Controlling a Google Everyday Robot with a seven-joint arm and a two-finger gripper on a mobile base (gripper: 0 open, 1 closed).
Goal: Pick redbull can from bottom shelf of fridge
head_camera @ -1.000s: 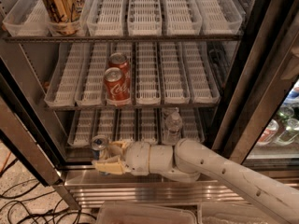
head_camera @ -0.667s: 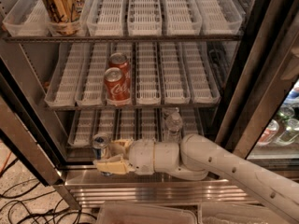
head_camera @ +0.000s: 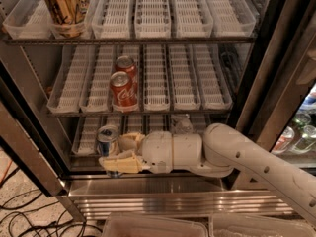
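The redbull can [head_camera: 106, 140], slim blue-and-silver with a shiny top, is held upright in the air at the front left of the bottom shelf [head_camera: 88, 134] of the fridge [head_camera: 29, 88]. My gripper [head_camera: 120, 153] reaches in from the right and is shut on the can. One cream finger [head_camera: 121, 162] crosses the can's front and lower part. The other finger [head_camera: 130, 141] is behind it to the right. The can's base is partly hidden by the front finger and seems raised a little above the lane.
Two red cola cans [head_camera: 123, 90] stand on the middle shelf above the gripper. A gold can [head_camera: 64, 3] is top left. A clear plastic bottle [head_camera: 180, 124] stands behind my arm. The steel sill [head_camera: 148, 186] lies below. Cables [head_camera: 22, 215] lie on the floor at left.
My gripper has risen a little, and the redbull can has come up with it. The wrist has shifted slightly to the right. The cola cans have not moved.
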